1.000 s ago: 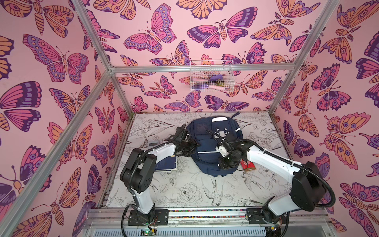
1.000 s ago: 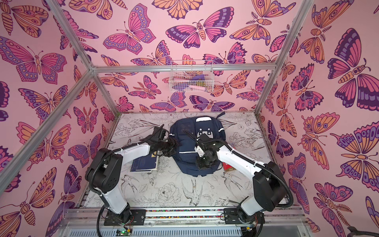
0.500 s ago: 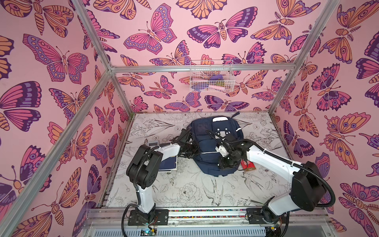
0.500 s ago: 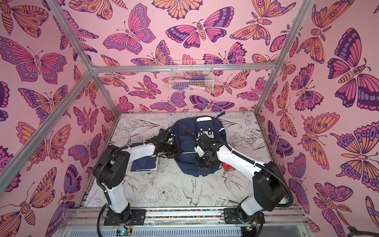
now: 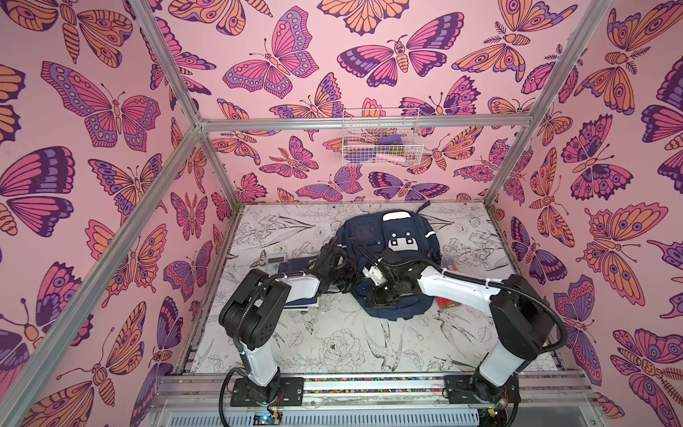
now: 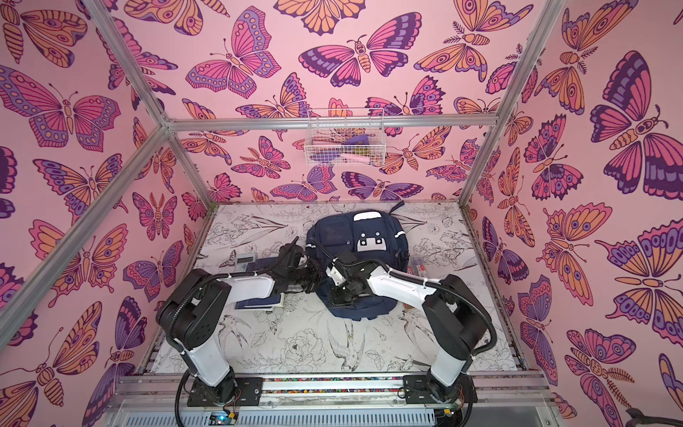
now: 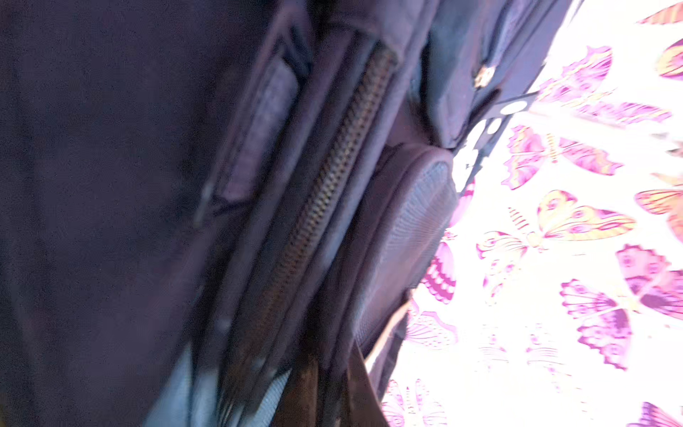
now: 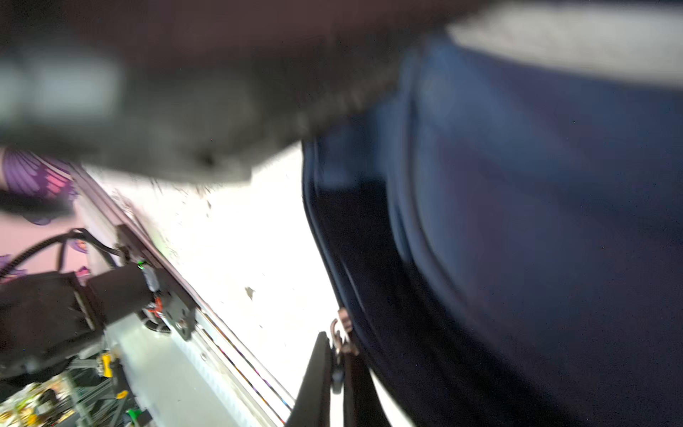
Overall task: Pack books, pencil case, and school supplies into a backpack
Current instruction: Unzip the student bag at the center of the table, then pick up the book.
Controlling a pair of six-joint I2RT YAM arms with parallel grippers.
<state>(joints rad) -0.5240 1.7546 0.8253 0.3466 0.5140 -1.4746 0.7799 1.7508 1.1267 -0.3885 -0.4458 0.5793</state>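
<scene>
The navy backpack [image 5: 391, 236] [image 6: 354, 236] lies flat on the middle of the table. My left gripper [image 5: 345, 275] [image 6: 314, 277] is at its left edge, shut on fabric beside a long zip [image 7: 332, 177]; its fingertips are blurred in the left wrist view. My right gripper [image 5: 373, 295] [image 8: 337, 369] sits on the backpack's near end, shut on a coppery zip pull [image 8: 339, 334]. Dark blue books [image 5: 295, 264] lie left of the backpack, partly under my left arm. A pale calculator [image 5: 276, 258] rests beside them. The pencil case is out of view.
A red flat pack [image 5: 448, 304] lies right of the backpack, under my right arm. A white wire basket [image 5: 380, 142] with a few items hangs on the back wall. Aluminium frame posts and butterfly walls close in the table.
My left gripper has moved in against the backpack's left edge and closed there. The right arm has moved left over the backpack, still shut.
</scene>
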